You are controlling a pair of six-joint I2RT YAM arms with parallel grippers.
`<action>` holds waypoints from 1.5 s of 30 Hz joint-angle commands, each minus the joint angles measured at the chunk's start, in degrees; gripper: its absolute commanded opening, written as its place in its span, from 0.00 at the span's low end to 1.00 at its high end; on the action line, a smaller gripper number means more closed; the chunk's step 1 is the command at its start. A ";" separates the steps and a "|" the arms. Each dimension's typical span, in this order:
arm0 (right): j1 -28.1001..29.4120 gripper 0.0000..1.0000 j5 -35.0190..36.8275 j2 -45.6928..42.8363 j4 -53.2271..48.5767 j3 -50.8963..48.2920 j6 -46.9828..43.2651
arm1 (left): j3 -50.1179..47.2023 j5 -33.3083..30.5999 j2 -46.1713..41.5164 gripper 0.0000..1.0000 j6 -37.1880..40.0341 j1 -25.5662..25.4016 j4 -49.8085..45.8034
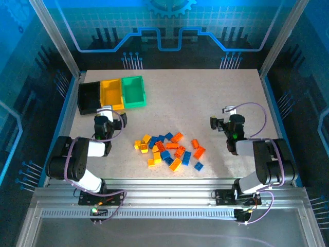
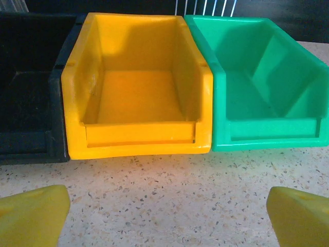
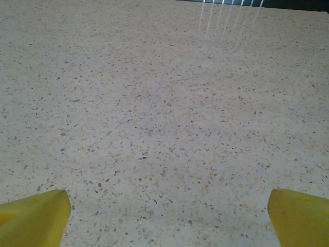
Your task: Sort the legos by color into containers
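Because sorting has not visibly begun, the legos (image 1: 168, 150) lie as one loose heap of yellow, blue and orange-red bricks, between the two arms and behind both sets of fingertips: back and to the right of the left gripper (image 1: 105, 117), back and to the left of the right gripper (image 1: 226, 121). Placed there, the heap looks reachable by either arm. The containers stand joined in a row, mouths upward to receive dropped bricks. The yellow bin (image 2: 139, 141) is straight ahead of the left gripper, the black bin (image 2: 28, 141) to its left, the green bin (image 2: 267, 135) to its right. Yellow and green show bare floors; the black interior is too dark to judge. Both grippers are released, fingers spread wide and holding nothing, the right one above bare table (image 3: 164, 103)
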 commanded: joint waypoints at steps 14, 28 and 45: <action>0.63 1.00 -0.37 0.31 2.71 0.87 -1.04 | -0.27 1.30 0.23 0.99 -0.16 0.36 1.31; 0.65 1.00 -0.36 0.32 2.71 0.86 -1.07 | 0.13 2.01 0.27 0.99 0.28 0.19 0.78; 0.78 1.00 -1.29 -4.72 -24.13 13.50 0.74 | 1.40 -3.44 -12.80 0.99 -0.27 -0.81 -12.09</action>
